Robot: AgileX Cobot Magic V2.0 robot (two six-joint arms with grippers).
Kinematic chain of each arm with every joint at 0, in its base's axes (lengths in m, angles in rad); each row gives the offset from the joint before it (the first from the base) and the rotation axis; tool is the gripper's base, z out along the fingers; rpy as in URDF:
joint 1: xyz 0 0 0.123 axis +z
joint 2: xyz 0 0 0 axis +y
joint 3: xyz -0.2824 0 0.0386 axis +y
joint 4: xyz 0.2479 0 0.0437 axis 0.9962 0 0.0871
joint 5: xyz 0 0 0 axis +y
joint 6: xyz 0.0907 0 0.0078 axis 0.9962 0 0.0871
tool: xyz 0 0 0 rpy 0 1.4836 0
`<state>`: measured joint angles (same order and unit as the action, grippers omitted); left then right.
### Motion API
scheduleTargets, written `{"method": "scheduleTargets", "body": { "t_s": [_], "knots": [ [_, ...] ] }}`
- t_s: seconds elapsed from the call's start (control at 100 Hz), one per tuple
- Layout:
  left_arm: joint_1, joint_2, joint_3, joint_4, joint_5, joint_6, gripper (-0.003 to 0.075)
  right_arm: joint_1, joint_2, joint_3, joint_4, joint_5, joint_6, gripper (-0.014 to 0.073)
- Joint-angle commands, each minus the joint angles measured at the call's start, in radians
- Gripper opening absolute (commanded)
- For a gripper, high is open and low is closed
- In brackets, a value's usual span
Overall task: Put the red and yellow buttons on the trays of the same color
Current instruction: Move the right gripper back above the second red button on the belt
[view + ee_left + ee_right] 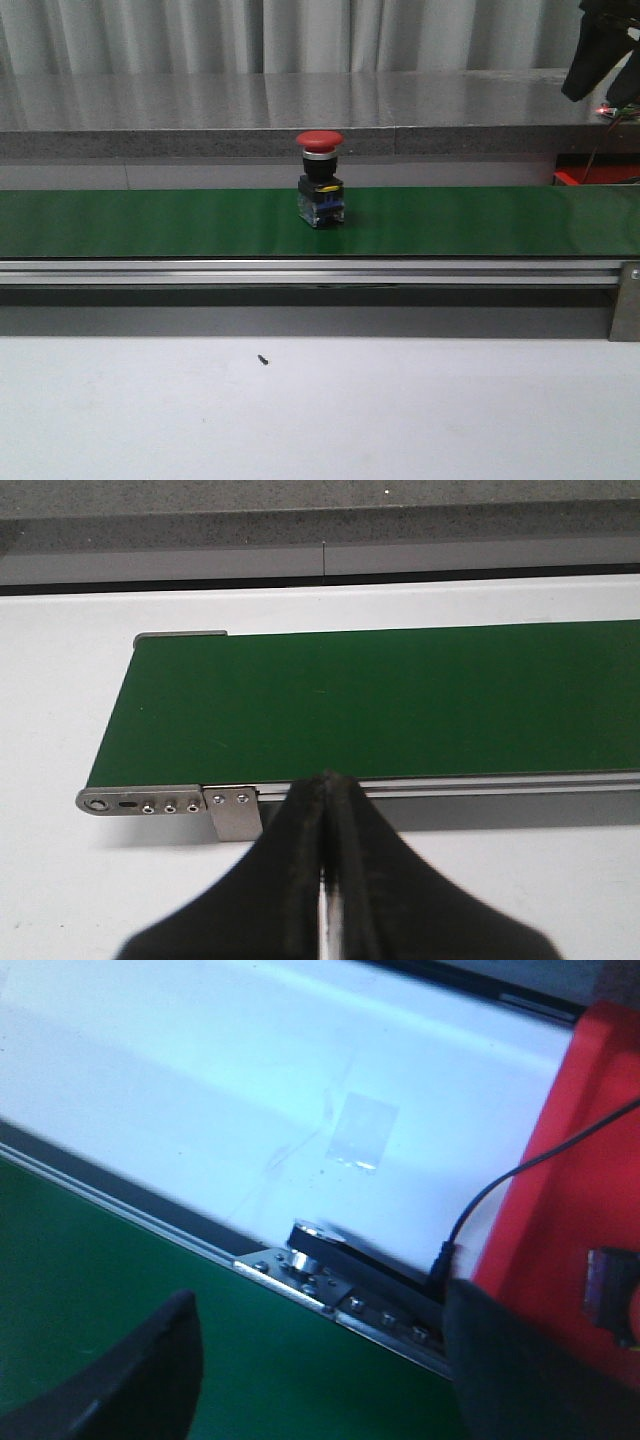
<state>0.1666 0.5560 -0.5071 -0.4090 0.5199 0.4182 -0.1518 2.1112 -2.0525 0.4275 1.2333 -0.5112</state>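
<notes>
One red button (319, 141) in sight, no. of yellow ones seen: zero; it stands upright on the green conveyor belt (480, 222), roughly mid-belt in the front view, red mushroom cap on top, black collar under it, blue and clear block at the base resting on the belt; nothing touches it. One belt, w/ one silver side rail (300, 272) along its near edge; one small dark speck, maybe a screw (263, 359), lies on the white table (320, 420) in front of the rail, well apart from the button. One red tray (585, 1190) shows in the right wrist view, just beside the belt's end bracket (318, 1260), w/ a black cable (520, 1175) crossing its edge; a clear piece of tape (362, 1132) lies on the table beyond the belt.

Left claw (328, 875): fingers pressed together, tips meeting, nothing btwn them; it hangs over the table just beside the belt's near rail, close to the belt's end bracket (232, 810), pointing across the belt. Right claw (320, 1380): fingers (150, 1370) spread wide apart, nothing held; it hovers over the other end of the belt, near the red tray; picture is blurred. In the front view only a dark part of the right arm (605, 50) shows, raised at the top right corner, well apart from the button.
</notes>
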Motion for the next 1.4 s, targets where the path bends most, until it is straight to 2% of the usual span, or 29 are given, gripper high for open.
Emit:
{"method": "scheduleTargets", "body": {
  "t_s": [0.0, 0.27, 0.53, 0.85, 1.02, 1.14, 1.31, 1.39],
  "knots": [
    [-0.007, 0.001, -0.027, -0.020, -0.070, -0.001, -0.0020, 0.029, -0.075, -0.022, 0.049, 0.099, 0.011, 0.0517],
    [-0.007, 0.001, -0.027, -0.020, -0.070, -0.001, -0.0020, 0.110, -0.134, 0.001, 0.027, 0.099, 0.073, 0.0517],
    [-0.007, 0.001, -0.027, -0.020, -0.070, -0.001, -0.0020, 0.154, -0.249, 0.179, 0.022, 0.087, 0.078, 0.0517],
    [-0.007, 0.001, -0.027, -0.020, -0.070, -0.001, -0.0020, 0.251, -0.341, 0.384, 0.022, -0.026, 0.125, 0.0517],
    [-0.007, 0.001, -0.027, -0.020, -0.070, -0.001, -0.0020, 0.313, -0.351, 0.429, 0.013, -0.042, 0.155, 0.0517],
    [-0.007, 0.001, -0.027, -0.020, -0.070, -0.001, -0.0020, 0.364, -0.351, 0.430, -0.059, -0.066, 0.211, 0.0517],
    [-0.007, 0.001, -0.027, -0.020, -0.070, -0.001, -0.0020, 0.415, -0.349, 0.430, -0.195, -0.128, 0.360, 0.0517],
    [-0.007, 0.001, -0.027, -0.020, -0.070, -0.001, -0.0020, 0.432, -0.348, 0.430, -0.220, -0.142, 0.368, 0.0517]
  ]
}}
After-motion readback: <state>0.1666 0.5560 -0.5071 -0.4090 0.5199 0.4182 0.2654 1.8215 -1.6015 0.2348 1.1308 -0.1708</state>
